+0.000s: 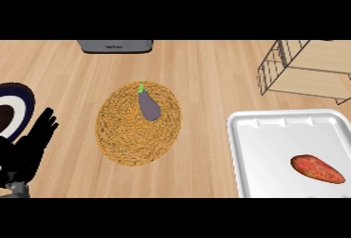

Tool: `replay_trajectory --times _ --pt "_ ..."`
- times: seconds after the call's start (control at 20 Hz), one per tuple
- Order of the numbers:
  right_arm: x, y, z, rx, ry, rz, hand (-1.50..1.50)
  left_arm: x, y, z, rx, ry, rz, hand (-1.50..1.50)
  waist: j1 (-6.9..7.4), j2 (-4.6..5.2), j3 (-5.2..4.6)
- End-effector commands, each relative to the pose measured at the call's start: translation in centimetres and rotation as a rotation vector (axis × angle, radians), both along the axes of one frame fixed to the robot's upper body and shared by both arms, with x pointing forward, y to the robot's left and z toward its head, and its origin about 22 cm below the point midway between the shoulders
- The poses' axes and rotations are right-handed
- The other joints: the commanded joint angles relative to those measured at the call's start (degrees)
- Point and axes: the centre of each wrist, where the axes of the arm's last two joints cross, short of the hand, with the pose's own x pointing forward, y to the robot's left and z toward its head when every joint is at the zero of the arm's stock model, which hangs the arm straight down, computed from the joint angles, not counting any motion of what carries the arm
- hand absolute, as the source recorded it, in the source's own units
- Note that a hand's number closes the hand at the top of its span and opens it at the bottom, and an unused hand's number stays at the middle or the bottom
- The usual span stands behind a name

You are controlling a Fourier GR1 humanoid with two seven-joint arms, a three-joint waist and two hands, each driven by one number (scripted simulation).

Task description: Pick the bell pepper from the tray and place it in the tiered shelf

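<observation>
One reddish-orange, oval vegetable with a mottled skin (317, 168), more like a sweet potato than a bell pepper, lies in the white plastic tray (260, 139) near the tray's right edge, tilted with its narrower end toward the lower right. The tray sits at the wooden counter's (205, 60) right side. Beyond it, at the far right corner, stands the tiered shelf of wire and pale wood (308, 69). Mid-counter, a round woven straw mat (130, 139) carries a small purple eggplant with a green stem (148, 104). At the left edge, the black left hand (31, 144) rests open, fingers up, holding nothing, beside a dark blue and white plate (21, 100). A grey appliance (114, 46) sits at the far edge.
</observation>
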Motion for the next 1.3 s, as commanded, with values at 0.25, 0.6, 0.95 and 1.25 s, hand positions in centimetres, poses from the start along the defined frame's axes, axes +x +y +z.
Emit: replay_trajectory --times 0.25,0.6,0.95,1.25 --pt "-0.8 -2.1 6.4 -0.13 -0.087 -0.182 1.5 1.0 -0.6 0.9 -0.004 0.002 -0.019 0.0 0.65 0.26 0.07" --pt "2.9 -2.4 9.1 -0.176 -0.079 -0.218 1.5 1.6 1.4 1.0 0.0 0.01 -0.021 0.0 1.04 0.43 0.02" --pt "7.4 -2.1 6.7 -0.223 -0.08 -0.287 1.5 1.2 -0.4 1.0 0.004 -0.013 -0.02 0.0 1.39 0.47 0.05" --pt "11.5 -2.9 5.0 -0.262 -0.07 -0.317 1.5 -0.5 -0.1 -0.3 0.015 -0.013 -0.048 0.0 2.01 0.53 0.06"
